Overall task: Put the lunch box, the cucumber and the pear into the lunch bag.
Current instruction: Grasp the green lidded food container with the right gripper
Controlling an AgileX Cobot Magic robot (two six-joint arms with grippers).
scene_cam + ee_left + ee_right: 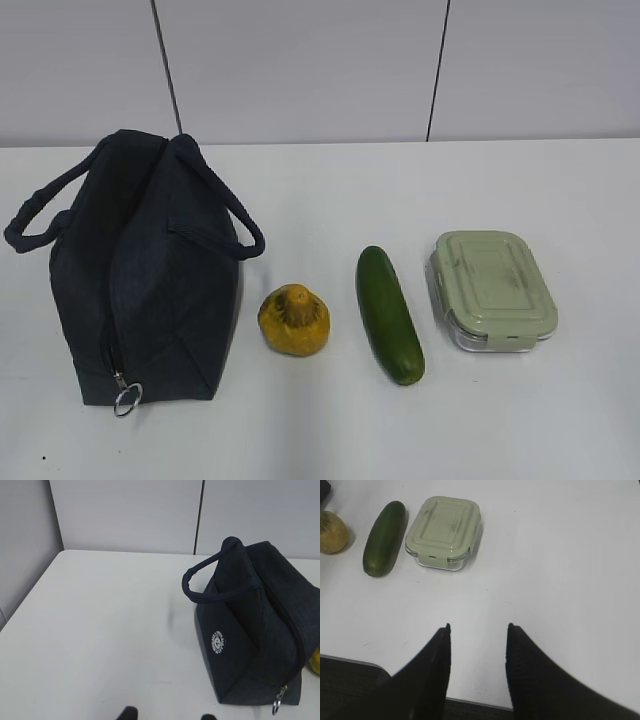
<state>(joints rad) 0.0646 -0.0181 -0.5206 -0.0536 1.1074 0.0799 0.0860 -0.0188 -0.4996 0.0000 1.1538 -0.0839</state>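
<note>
The dark navy lunch bag (150, 275) stands unzipped at the left of the table, with its ring pull (127, 398) low at the near end. It also shows in the left wrist view (255, 625). The yellow-orange pear (294, 320), the dark green cucumber (388, 313) and the lunch box (492, 288) with its sage-green lid lie in a row to its right. The right wrist view shows the pear (332, 532), the cucumber (384, 537) and the lunch box (443, 531). My left gripper (167, 714) is open, left of the bag. My right gripper (478, 627) is open and empty near the table's front edge.
The white table (330, 430) ends at a grey panelled wall (300, 60) at the back. Its near edge (350, 661) shows in the right wrist view, just behind my right fingers. Neither arm appears in the exterior view.
</note>
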